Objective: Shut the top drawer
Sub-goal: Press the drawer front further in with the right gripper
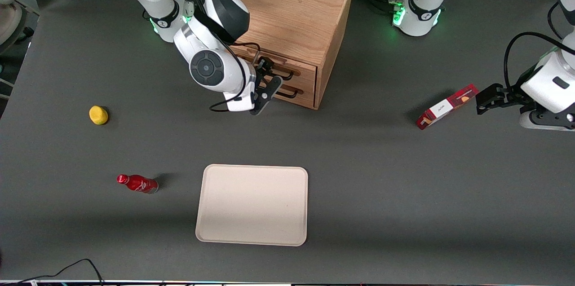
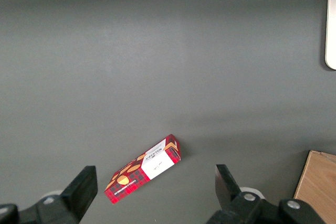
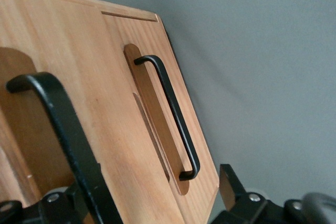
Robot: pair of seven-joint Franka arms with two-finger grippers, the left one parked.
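At the cabinet front, top drawer (image 1: 287, 67) looks nearly or fully shut; gripper (image 1: 266, 83), fingers spread, sits against its handle (image 3: 63, 129). Remaining: confirm flush.

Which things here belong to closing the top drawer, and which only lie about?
Belong to the job:
- top drawer of the cabinet
- gripper, in front of the drawer at its handle

Only lying about:
- tray
- red bottle
- yellow fruit
- red box
- lower drawer
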